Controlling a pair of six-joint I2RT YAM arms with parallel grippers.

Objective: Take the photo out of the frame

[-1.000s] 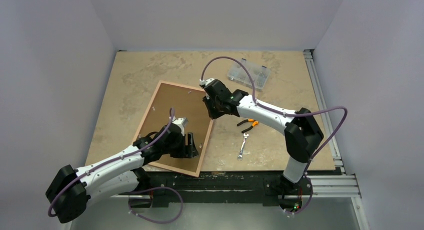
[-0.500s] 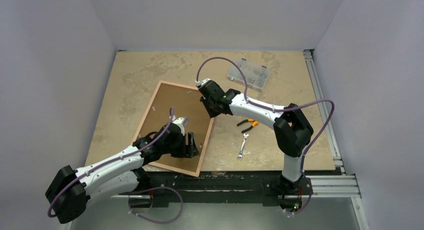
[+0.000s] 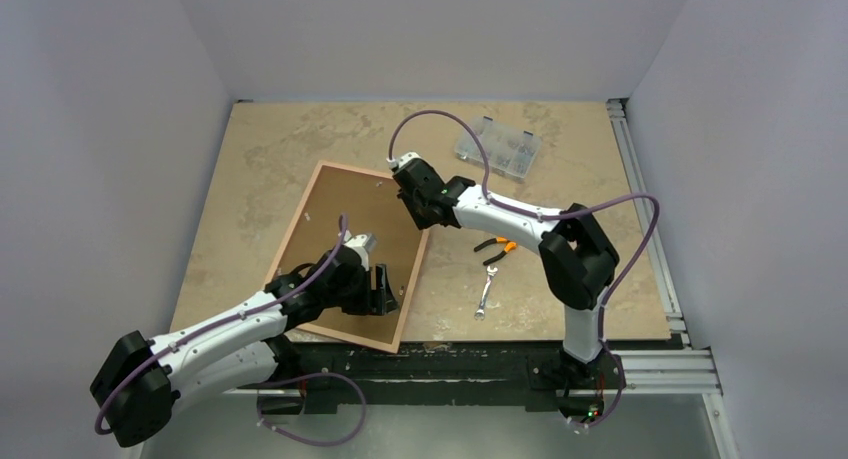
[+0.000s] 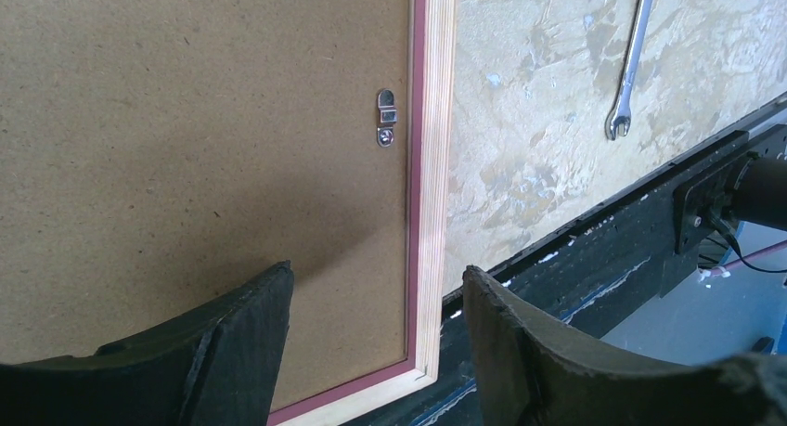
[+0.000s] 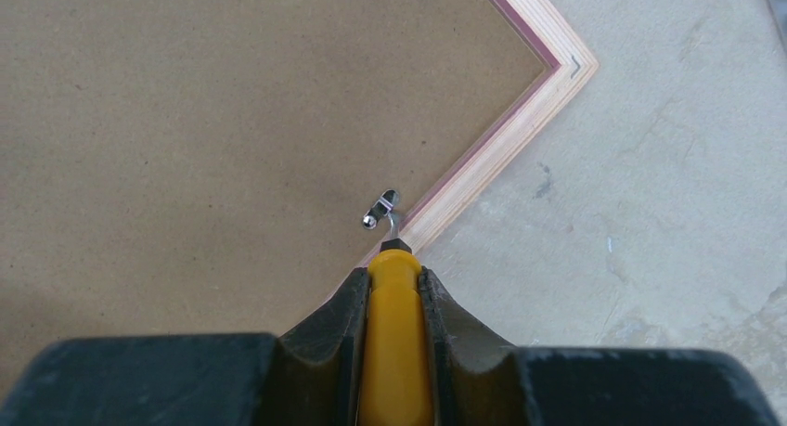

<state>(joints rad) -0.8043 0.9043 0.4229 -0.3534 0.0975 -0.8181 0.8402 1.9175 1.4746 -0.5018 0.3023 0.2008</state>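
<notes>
The frame (image 3: 411, 284) lies face down on the table, its pale wood rim with a pink inner edge. The photo's brown backing board (image 3: 345, 214) fills it; the print itself is hidden underneath. My right gripper (image 3: 418, 211) is shut on a yellow-handled screwdriver (image 5: 394, 342) whose tip touches a metal clip (image 5: 380, 208) by the frame's rim (image 5: 501, 148). My left gripper (image 3: 380, 291) is open, hovering over the frame's near right corner (image 4: 432, 352), its fingers (image 4: 251, 333) both inside the rim. Another clip (image 4: 386, 118) sits on the backing board (image 4: 186, 120).
A wrench (image 3: 485, 292) and orange-handled pliers (image 3: 495, 247) lie right of the frame. A clear plastic parts box (image 3: 497, 147) stands at the back. The black rail (image 4: 650, 213) of the table's front edge runs just beyond the frame's near corner.
My right gripper has shifted a little left and farther back along the frame's right edge with the screwdriver, its elbow swinging left. The left arm has not moved.
</notes>
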